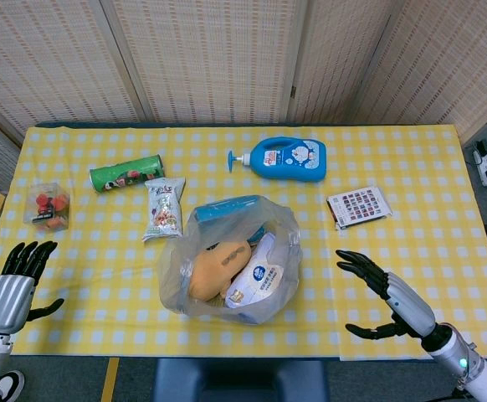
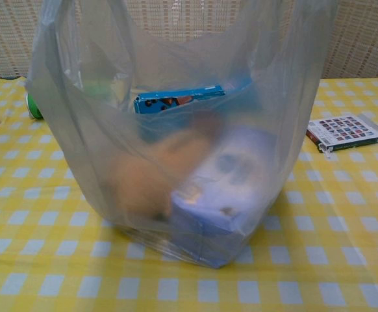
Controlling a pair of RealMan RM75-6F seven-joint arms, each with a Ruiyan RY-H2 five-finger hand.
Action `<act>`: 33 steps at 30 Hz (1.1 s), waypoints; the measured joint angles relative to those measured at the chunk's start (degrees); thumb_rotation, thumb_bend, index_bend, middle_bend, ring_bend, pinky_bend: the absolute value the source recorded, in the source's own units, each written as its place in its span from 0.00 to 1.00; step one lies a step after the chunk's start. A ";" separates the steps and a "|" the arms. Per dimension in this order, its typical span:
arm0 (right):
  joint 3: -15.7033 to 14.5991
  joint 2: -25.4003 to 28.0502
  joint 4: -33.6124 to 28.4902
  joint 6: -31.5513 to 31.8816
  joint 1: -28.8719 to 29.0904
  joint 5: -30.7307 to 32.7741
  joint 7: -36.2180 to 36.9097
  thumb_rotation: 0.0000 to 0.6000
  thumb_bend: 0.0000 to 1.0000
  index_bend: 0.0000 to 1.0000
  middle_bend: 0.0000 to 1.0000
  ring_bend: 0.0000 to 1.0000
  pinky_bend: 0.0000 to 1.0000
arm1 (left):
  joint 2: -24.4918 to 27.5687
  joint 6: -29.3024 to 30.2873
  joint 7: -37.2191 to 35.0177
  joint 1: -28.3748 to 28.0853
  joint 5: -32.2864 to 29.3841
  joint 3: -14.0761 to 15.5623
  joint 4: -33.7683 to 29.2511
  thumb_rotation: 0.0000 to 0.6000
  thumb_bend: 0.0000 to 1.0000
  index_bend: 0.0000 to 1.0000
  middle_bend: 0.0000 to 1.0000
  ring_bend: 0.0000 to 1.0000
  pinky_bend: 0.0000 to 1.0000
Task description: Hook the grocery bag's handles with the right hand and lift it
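A clear plastic grocery bag (image 1: 230, 270) stands open in the middle of the yellow checked table, filling most of the chest view (image 2: 176, 130). Inside it lie an orange soft item (image 1: 212, 270), a white and blue pack (image 1: 258, 281) and a blue box (image 1: 227, 208). Its handles run off the top of the chest view. My right hand (image 1: 386, 293) hovers to the right of the bag, turned sideways with fingers spread, holding nothing. My left hand (image 1: 11, 289) hovers at the front left edge, fingers apart and empty.
Behind the bag lie a blue pump bottle (image 1: 284, 159), a green chip can (image 1: 126, 172) and a snack packet (image 1: 164, 208). A small clear box of red items (image 1: 48, 206) sits at far left. A patterned card pack (image 1: 359, 206) lies right of the bag.
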 measured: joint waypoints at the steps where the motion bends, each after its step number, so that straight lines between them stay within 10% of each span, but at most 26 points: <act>1: -0.25 0.15 -0.08 0.15 0.93 -0.47 1.86 1.00 0.29 0.00 0.00 0.00 0.00 | -0.01 0.04 0.00 0.03 -0.08 -0.05 0.03 1.00 0.14 0.03 0.14 0.09 0.00; 33: -3.14 -0.17 0.72 -6.20 16.40 3.23 31.16 1.00 0.27 0.00 0.00 0.00 0.00 | -0.18 -1.36 -0.96 -0.20 -1.87 -0.82 0.99 1.00 0.14 0.02 0.14 0.09 0.00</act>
